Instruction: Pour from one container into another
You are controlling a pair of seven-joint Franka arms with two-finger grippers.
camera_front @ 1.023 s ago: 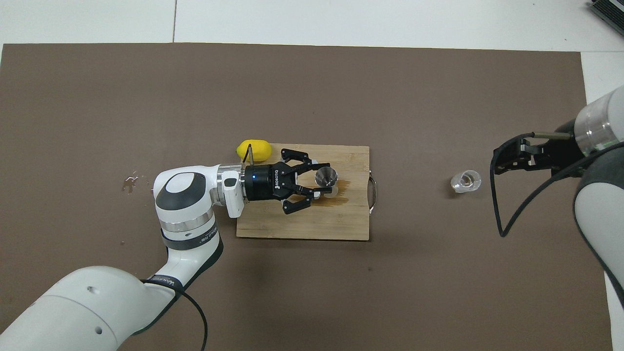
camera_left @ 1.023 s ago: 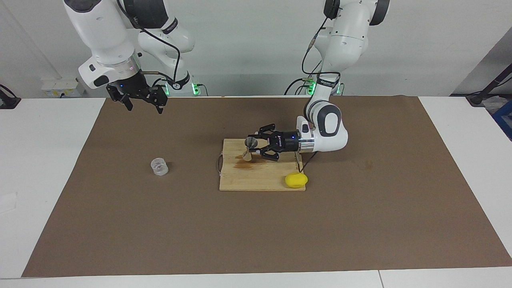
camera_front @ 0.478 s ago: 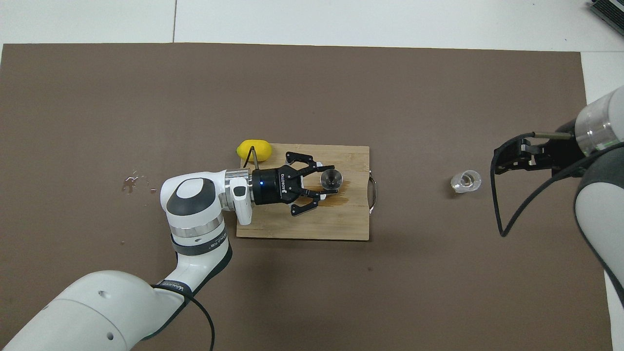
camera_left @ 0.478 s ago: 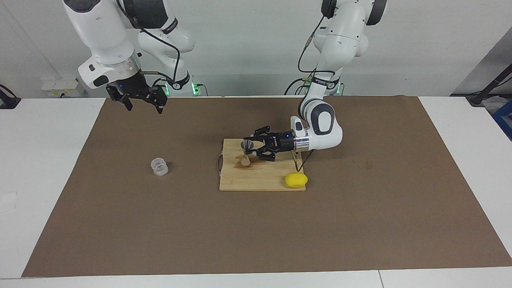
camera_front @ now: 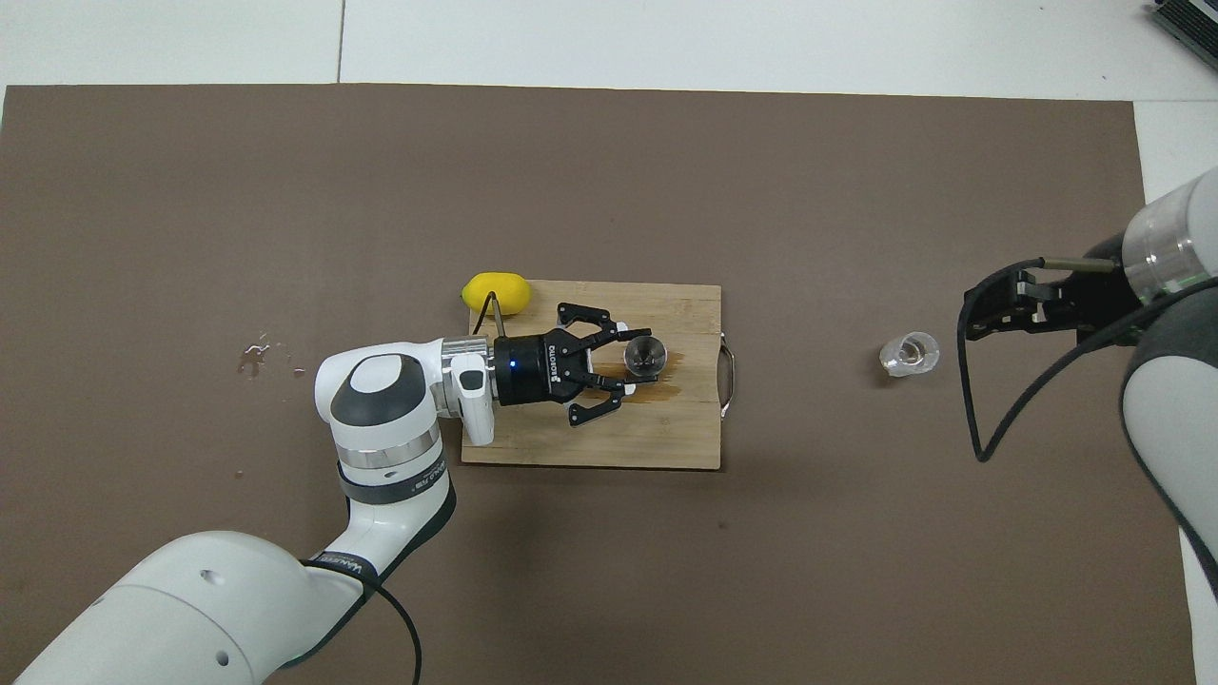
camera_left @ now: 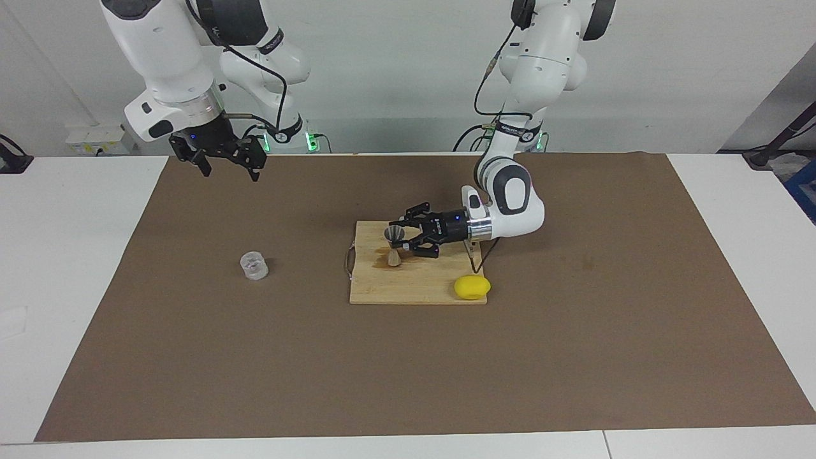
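Since one second ago, the left arm has turned a little at its wrist and elbow, and the left gripper (camera_left: 404, 241) sits slightly lower over the wooden cutting board (camera_left: 417, 287); the metal jigger (camera_left: 395, 243) has shifted with it by a small amount. The right gripper (camera_left: 224, 160), the glass cup (camera_left: 254, 266) and the lemon (camera_left: 472, 287) are where they were.

The left gripper lies almost flat over the board and its fingers are closed around the narrow waist of the jigger. The jigger stands upright with its foot on or just above the board; I cannot tell which. Under and beside it there is a dark wet stain (camera_front: 657, 385) on the wood. The lemon rests at the board's corner nearer the left arm's end of the table.

The glass cup stands on the brown mat (camera_left: 574, 357), well apart from the board, toward the right arm's end of the table. The right gripper hangs in the air with its fingers spread, holding nothing, and the right arm waits.

In my judgement the pouring is not yet shown as done: the two containers are far from each other, and one must be carried to the other and tilted.

For writing, white letters reading "ROBOTIQ" are on the left gripper's body in the overhead view, and a small maker's name is on the arm's cuff, too small to read.
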